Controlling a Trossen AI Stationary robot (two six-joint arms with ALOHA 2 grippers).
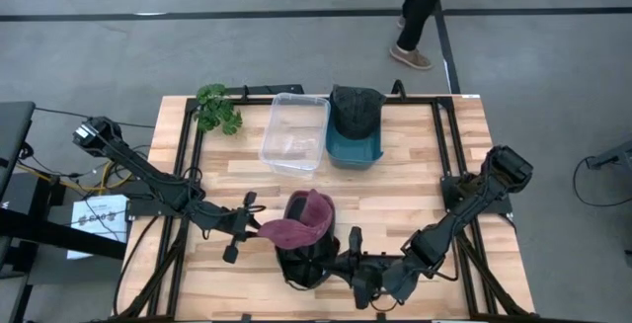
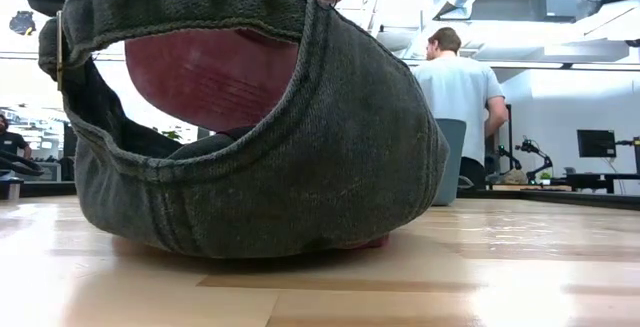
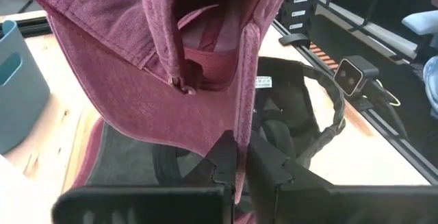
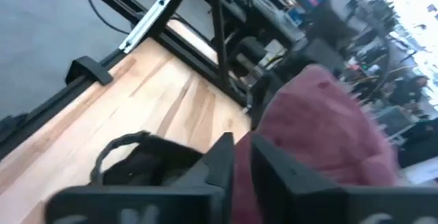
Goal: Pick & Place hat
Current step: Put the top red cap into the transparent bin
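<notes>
A maroon cap (image 1: 304,216) is held up at the table's near middle, over a dark grey cap (image 1: 304,266) that lies on the wood with its strap end (image 2: 70,37) raised. My left gripper (image 1: 259,228) comes in from the left and is shut on the maroon cap (image 3: 137,80). My right gripper (image 1: 346,260) is just right of the dark cap (image 4: 147,166). Its fingers (image 4: 219,157) stand a narrow slit apart with nothing seen between them. Another dark hat (image 1: 354,109) rests in a teal bin (image 1: 354,150) at the far side. My left gripper pinches a thin edge of the maroon cap (image 3: 241,138) between its two fingers (image 3: 277,172). That edge stands upright in the gap. The fingers come from the table's left, slanting slightly down. The cap hangs open over the dark cap (image 3: 294,114), its lower part clear above it.
A clear plastic box (image 1: 294,133) stands left of the teal bin, and a green plant (image 1: 217,108) lies at the far left corner. The black frame rails (image 1: 446,155) run along the table's sides. A person (image 2: 455,92) stands beyond the far edge.
</notes>
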